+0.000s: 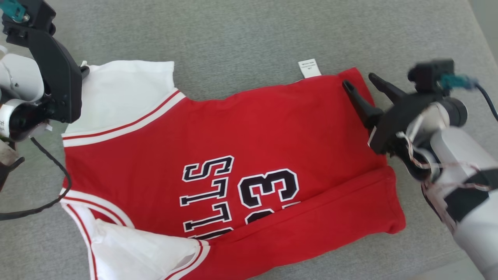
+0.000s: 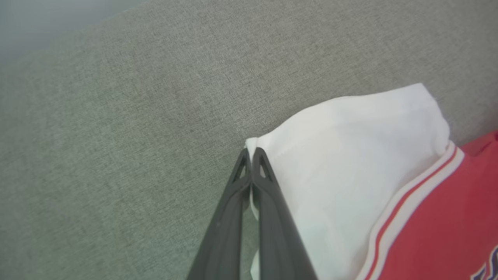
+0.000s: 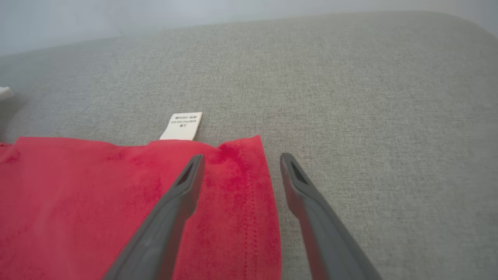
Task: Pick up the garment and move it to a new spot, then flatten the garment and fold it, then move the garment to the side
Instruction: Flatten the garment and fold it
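Pinching the garment (image 1: 272, 128) sleeve edge is left gripper (image 2: 251, 154); right gripper (image 3: 242, 156) gapes astride hem corner.

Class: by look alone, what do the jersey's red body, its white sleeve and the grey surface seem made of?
Red body: soft matt knit, likely cotton; fuzzy nap, stitched hem. White sleeve: thinner smooth cloth, fibre unclear; soft folds. Grey surface: coarse woven upholstery fabric; flecked weave.

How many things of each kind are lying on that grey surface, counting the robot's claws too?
Jersey: 1
Label: 1
Grippers: 2, the left gripper and the right gripper
Total: 4
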Tool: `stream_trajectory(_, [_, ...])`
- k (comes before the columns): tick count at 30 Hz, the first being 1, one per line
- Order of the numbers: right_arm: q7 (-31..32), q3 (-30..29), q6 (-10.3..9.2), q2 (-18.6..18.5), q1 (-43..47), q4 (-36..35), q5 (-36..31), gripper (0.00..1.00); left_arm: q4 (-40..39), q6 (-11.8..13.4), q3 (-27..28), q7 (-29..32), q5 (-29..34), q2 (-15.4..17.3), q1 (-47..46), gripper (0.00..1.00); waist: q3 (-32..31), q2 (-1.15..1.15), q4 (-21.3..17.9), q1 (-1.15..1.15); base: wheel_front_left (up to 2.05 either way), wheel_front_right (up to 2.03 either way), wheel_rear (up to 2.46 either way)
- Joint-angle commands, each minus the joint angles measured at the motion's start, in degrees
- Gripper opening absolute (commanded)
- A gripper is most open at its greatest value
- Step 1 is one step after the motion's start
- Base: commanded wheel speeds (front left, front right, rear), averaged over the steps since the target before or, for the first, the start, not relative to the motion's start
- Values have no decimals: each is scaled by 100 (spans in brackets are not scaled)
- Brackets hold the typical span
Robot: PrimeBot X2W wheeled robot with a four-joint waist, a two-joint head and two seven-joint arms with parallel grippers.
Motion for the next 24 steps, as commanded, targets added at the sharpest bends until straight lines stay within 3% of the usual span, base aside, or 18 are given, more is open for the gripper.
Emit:
stream_trajectory(1, [208, 53, -11, 103, -221, 235, -87, 100, -54, -8, -29, 5, -47, 53, -61, 0, 13, 0, 64, 0, 0, 0, 0])
stream_trajectory(11, [1138, 213, -11, 465, -1057, 1291, -317, 100, -185, -3, -141, 18, -141, 122, -66, 0, -18, 0, 164, 0, 0, 0, 0])
stream_trajectory(12, [1207, 235, -11, 484, -1102, 1366, -364, 79, -185, -3, -150, 23, -149, 121, -68, 0, -22, 0, 173, 0, 0, 0, 0])
stream_trajectory(13, [1267, 252, -11, 501, -1147, 1434, -401, 64, -184, -3, -161, 25, -153, 119, -67, 0, -26, 0, 184, 0, 0, 0, 0])
stream_trajectory(14, [1306, 259, -11, 517, -1184, 1472, -425, 32, -184, -3, -168, 29, -159, 120, -65, 0, -30, 0, 191, 0, 0, 0, 0])
stream_trajectory(16, [1346, 254, -11, 539, -1250, 1520, -444, 0, -187, -3, -188, 29, -176, 133, -55, 0, -38, 0, 200, 0, 0, 0, 0])
stream_trajectory(24, [1276, 234, -11, 446, -1402, 1462, -552, 0, -423, -2, -337, -209, -159, 282, -86, 0, -156, 0, 208, 0, 0, 0, 0])
